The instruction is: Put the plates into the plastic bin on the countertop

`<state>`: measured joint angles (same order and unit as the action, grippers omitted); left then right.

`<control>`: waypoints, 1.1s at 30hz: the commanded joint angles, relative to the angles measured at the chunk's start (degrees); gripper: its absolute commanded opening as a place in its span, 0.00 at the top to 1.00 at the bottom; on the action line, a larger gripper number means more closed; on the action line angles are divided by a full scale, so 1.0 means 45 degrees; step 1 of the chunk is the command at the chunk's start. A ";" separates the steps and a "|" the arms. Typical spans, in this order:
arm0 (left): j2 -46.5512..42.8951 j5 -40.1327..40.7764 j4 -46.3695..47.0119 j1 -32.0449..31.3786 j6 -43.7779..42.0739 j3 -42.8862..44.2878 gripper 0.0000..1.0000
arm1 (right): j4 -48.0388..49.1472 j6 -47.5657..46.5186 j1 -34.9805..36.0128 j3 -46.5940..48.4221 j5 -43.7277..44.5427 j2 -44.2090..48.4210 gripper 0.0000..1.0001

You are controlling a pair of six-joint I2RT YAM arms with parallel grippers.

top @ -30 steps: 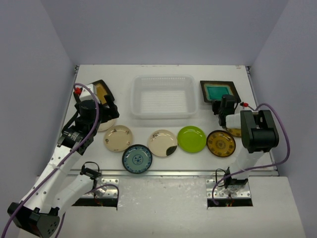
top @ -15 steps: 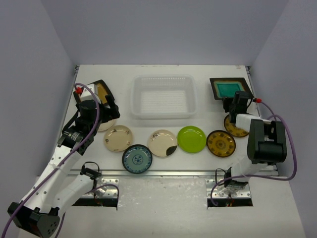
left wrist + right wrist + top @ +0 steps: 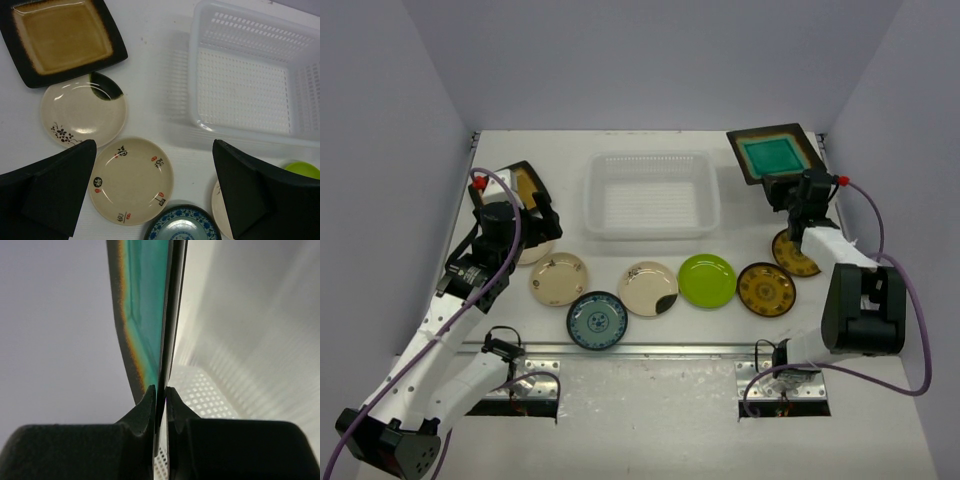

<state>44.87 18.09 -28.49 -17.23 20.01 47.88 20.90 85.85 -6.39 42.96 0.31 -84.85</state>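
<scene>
My right jaws are pinched tight on the edge of the teal square plate (image 3: 775, 153). It is up in the air, just right of the plastic bin (image 3: 651, 195). My left jaws are wide open with nothing in them, over a cream plate (image 3: 131, 180). The lime green plate (image 3: 707, 280) lies on the tabletop (image 3: 570, 150), near the bin.

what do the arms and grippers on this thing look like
The left arm and right arm are white links with blocky black joints. A purple cable runs along each, with a red cap near the wrist. The left gripper and right gripper have matte black wedge-shaped fingers.
</scene>
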 commanded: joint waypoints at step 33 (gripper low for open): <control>-0.0126 -0.1173 0.0807 -0.0115 -0.0189 -0.0034 0.00 | -0.9610 -1.1326 0.3782 1.1159 -0.9465 -0.5582 1.00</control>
<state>44.73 13.49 -28.03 -17.23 19.79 47.86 -30.34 36.46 10.37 91.52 -35.41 -113.02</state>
